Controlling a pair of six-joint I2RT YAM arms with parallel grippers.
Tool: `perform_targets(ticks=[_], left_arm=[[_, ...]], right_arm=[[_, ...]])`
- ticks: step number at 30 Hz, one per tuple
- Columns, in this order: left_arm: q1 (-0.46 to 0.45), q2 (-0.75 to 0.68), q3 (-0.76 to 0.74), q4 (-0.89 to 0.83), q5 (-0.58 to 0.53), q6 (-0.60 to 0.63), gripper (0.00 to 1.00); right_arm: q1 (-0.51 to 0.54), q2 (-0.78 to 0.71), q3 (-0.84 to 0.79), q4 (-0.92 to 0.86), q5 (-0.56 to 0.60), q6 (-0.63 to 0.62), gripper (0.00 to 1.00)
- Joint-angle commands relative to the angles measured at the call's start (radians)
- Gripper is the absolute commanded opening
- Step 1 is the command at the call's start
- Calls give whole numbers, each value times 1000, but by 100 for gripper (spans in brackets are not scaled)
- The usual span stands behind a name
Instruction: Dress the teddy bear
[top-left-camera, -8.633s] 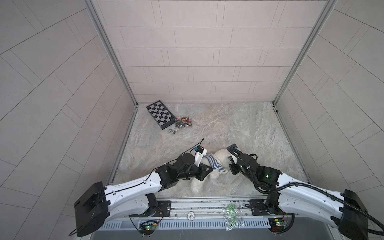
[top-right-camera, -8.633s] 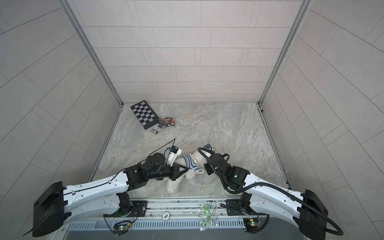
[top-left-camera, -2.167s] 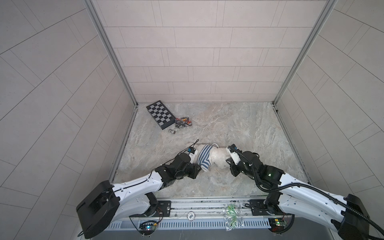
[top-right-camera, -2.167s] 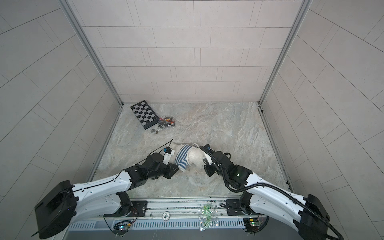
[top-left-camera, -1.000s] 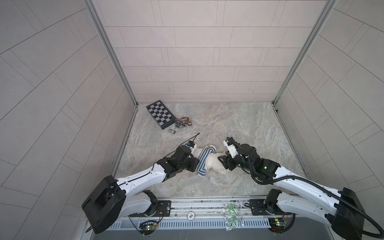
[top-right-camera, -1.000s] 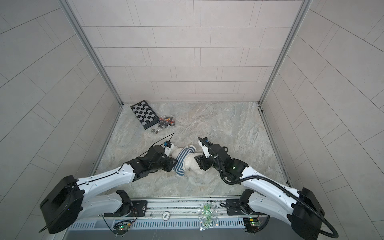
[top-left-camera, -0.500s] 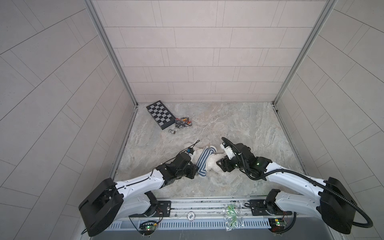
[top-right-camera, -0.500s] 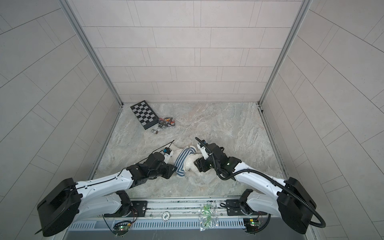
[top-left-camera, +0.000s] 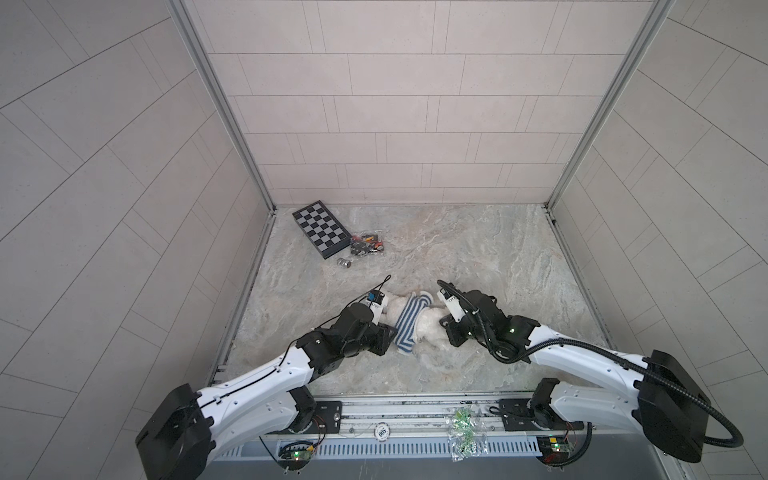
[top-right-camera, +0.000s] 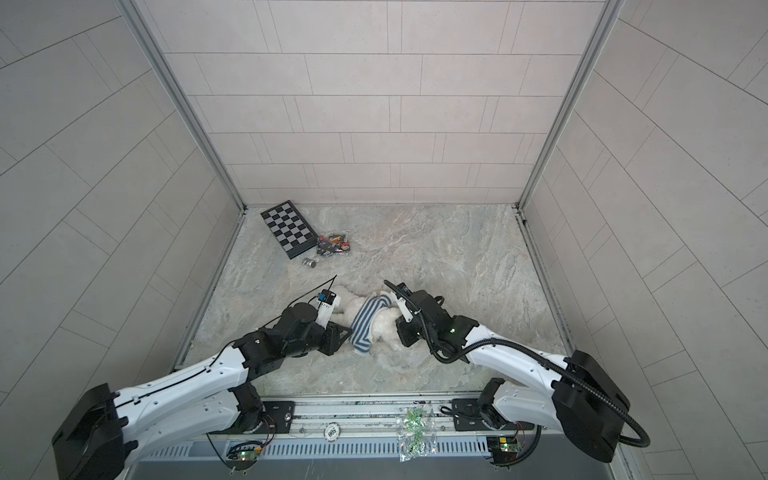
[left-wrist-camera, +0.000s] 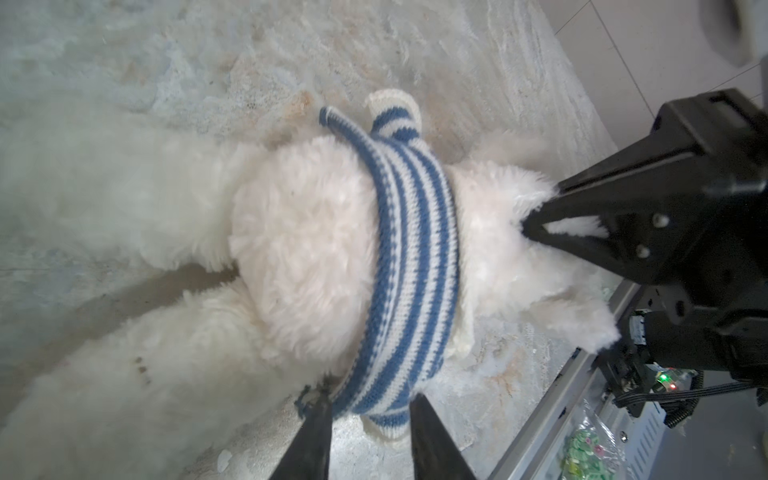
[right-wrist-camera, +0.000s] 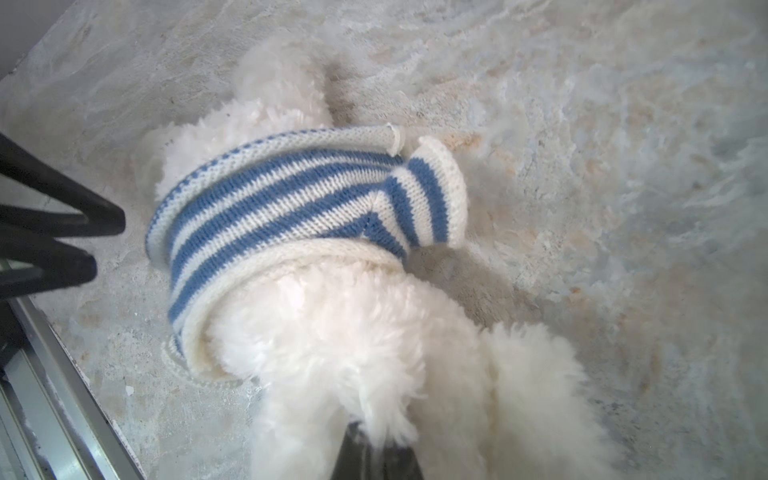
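The right gripper (left-wrist-camera: 527, 224) is pinched shut on the teddy bear (left-wrist-camera: 303, 249), which lies stretched between both grippers. The left gripper (left-wrist-camera: 370, 401) stands part-open, its tips on either side of the bunched striped shirt's (left-wrist-camera: 415, 249) hem.

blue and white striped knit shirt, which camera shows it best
The right wrist view: the blue and white striped knit shirt fills the middle, a bunched band around the fluffy white plush teddy bear, one sleeve and the cream hem clear. The left wrist view shows it as a narrower band. Both top views show it small.
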Motion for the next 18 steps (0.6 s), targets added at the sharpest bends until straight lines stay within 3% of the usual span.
perform_targets(ticks=[1,4,10,18], left_arm=[[7,-23,101,-96,-8,46,37],[17,0,155,-125,-15,64,37],[26,67,178,-84,1,68,36],[25,129,185,-38,44,52,31]], right_arm=[[81,-91,7,-2,170,-104,0],[133,-137,11,-20,294,-141,0],[216,-181,-7,8,412,-205,0],[260,-178,-6,31,467,-255,0]])
